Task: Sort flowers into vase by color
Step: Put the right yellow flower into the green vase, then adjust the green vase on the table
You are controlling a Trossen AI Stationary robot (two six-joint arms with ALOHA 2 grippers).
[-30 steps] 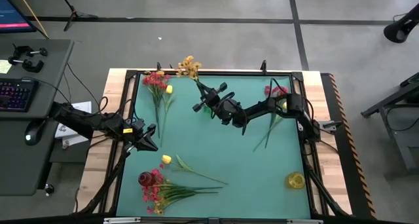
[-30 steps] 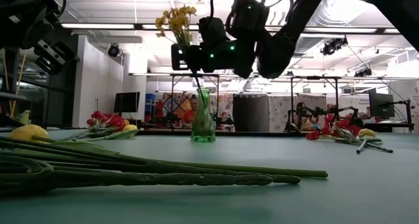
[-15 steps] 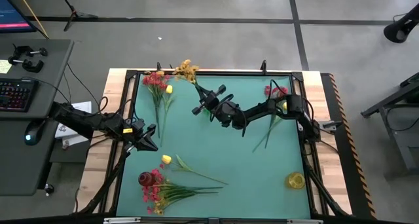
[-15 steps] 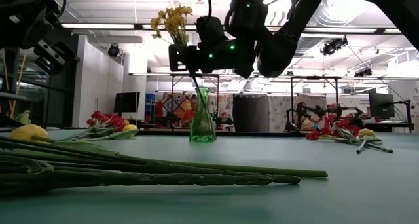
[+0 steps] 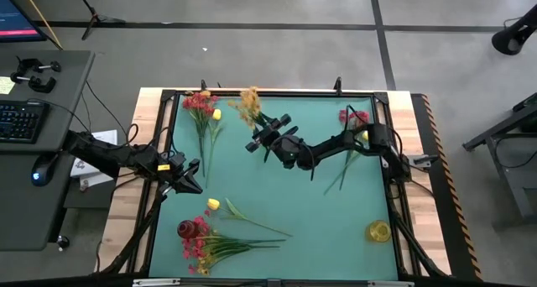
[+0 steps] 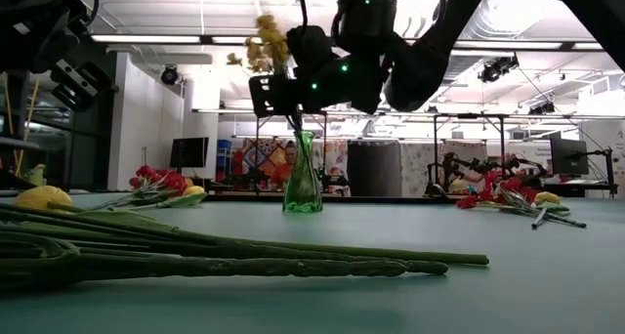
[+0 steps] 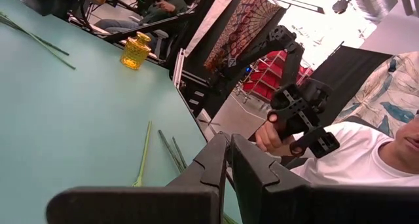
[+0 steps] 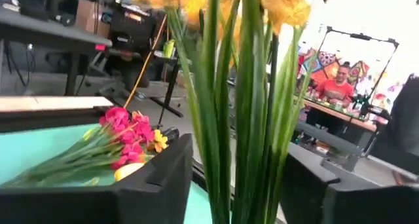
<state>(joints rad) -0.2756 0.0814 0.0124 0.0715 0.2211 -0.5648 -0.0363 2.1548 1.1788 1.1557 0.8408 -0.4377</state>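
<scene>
While the left tool [image 7: 228, 160] stays clenched, the right tool [image 8: 239, 178] has released the orange spray [image 5: 249, 105].

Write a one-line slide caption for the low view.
Right gripper above a green vase, orange-yellow spray standing in it; more flowers lie on the teal table.

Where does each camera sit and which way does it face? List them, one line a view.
High view: overhead, straight down on the table, both arms visible.
Low view: at tabletop height, looking across at the green vase; the right arm hangs over it.
Left wrist view: past the shut left fingers toward a yellow vase.
Right wrist view: between parted right fingers, orange-yellow flower stems between them.
Shared: high and low views both show that orange-yellow spray.
</scene>
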